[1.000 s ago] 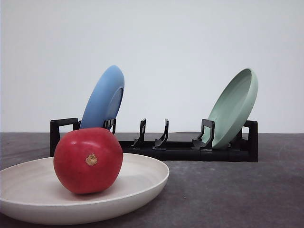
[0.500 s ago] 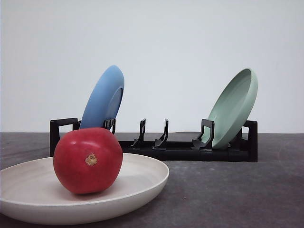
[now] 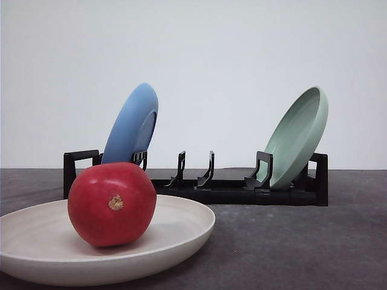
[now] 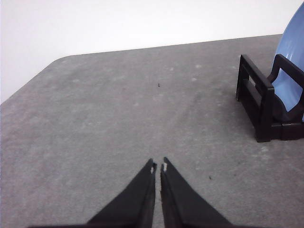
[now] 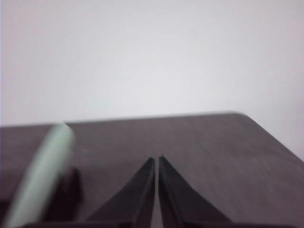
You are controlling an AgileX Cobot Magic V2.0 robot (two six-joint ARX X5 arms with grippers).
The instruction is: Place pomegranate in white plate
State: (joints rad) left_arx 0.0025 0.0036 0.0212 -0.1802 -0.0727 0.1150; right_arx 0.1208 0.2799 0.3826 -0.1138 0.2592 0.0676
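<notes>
glossy red and round, the pomegranate [image 3: 112, 204] sits inside the matte cream-white shallow plate [image 3: 181, 232], so i judge the placing done; my left gripper [image 4: 158, 166] and right gripper [image 5: 156, 160] are pinched together, empty, needing only to rest.

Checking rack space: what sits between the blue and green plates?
Front view: only empty rack dividers between the blue plate and green plate.

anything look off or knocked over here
Nothing stands out. The pomegranate sits in the white plate, and the blue plate and green plate lean in the black rack. Nothing spilled or damaged.
</notes>
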